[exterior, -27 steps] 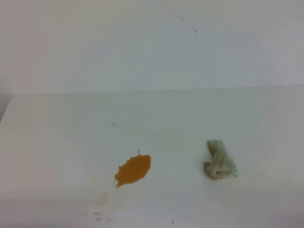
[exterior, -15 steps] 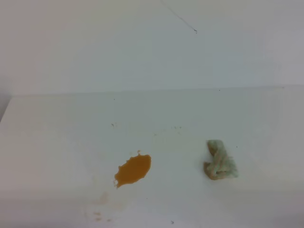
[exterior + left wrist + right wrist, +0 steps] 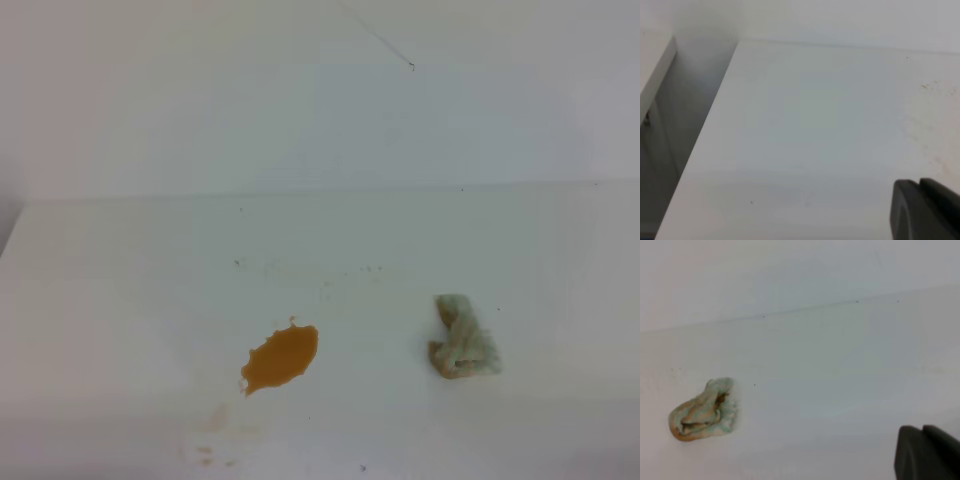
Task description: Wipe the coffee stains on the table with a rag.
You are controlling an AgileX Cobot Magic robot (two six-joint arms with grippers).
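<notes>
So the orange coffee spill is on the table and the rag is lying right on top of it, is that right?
Not quite. The spill is on the table, but the rag lies apart from it, off to the right with bare surface between them. The exterior high view shows this.

Coffee stains [image 3: 281,358] and a bunched rag [image 3: 463,338] lie apart on the white table [image 3: 120,300].

The main stain is an orange-brown oval blotch, wet-looking, tilted up to the right, with faint tan smears and specks just in front of it to the left. The rag is a small wad of pale green and white cloth with brownish patches, resting on the tabletop well right of the blotch, untouched; the right wrist view shows it [image 3: 703,410] crumpled, its brown-stained folds toward the front.
</notes>
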